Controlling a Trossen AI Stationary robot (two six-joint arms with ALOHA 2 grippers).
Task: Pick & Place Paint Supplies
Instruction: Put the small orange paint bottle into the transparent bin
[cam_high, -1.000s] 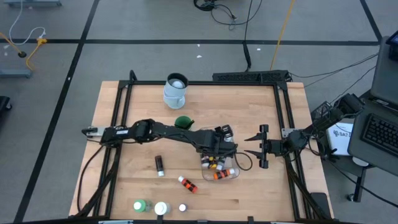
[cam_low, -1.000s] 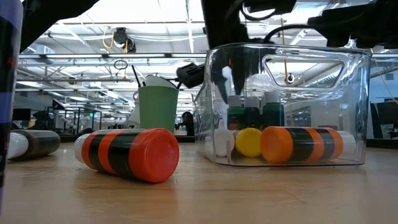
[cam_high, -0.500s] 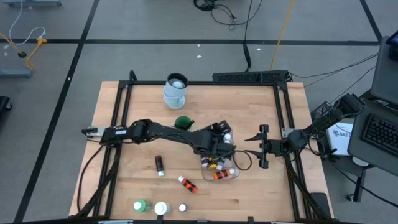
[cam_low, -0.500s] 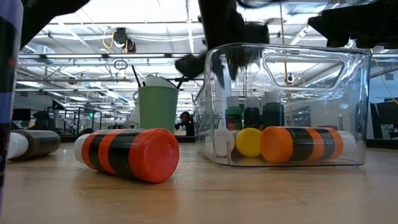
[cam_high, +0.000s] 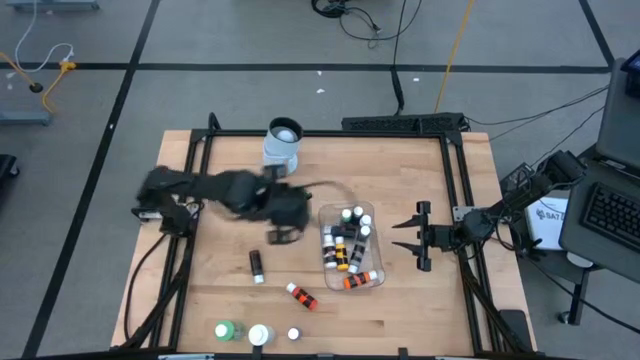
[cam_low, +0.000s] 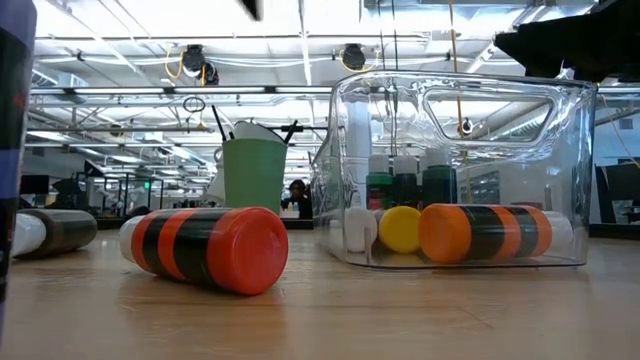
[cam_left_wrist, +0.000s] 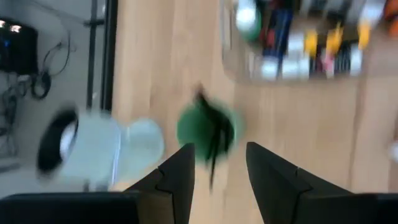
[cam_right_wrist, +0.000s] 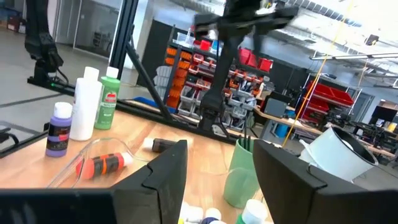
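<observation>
A clear tub (cam_high: 350, 250) near the table's middle holds several small white-capped paint bottles (cam_high: 345, 240); in the low view the tub (cam_low: 460, 170) shows an orange-and-black bottle (cam_low: 485, 230) lying inside. My left gripper (cam_high: 283, 233) hangs open and empty, blurred, left of the tub and above a green cup (cam_left_wrist: 206, 129) with dark brushes in it. My right gripper (cam_high: 413, 240) waits open to the right of the tub. Loose on the wood lie a dark bottle (cam_high: 256, 265) and an orange-and-black bottle (cam_high: 300, 296).
A pale jug (cam_high: 282, 145) sits open end up at the far edge. A green bottle (cam_high: 225, 330), a white jar (cam_high: 260, 335) and a small bottle (cam_high: 293, 334) stand at the near edge. Black frame rails (cam_high: 190, 190) run along the table's sides.
My left gripper has pulled up and away from the tub, swinging fast toward the table's left, and has rolled about its own axis. It now hangs over the green cup. The bottles in the tub, covered by the arm before, show again.
</observation>
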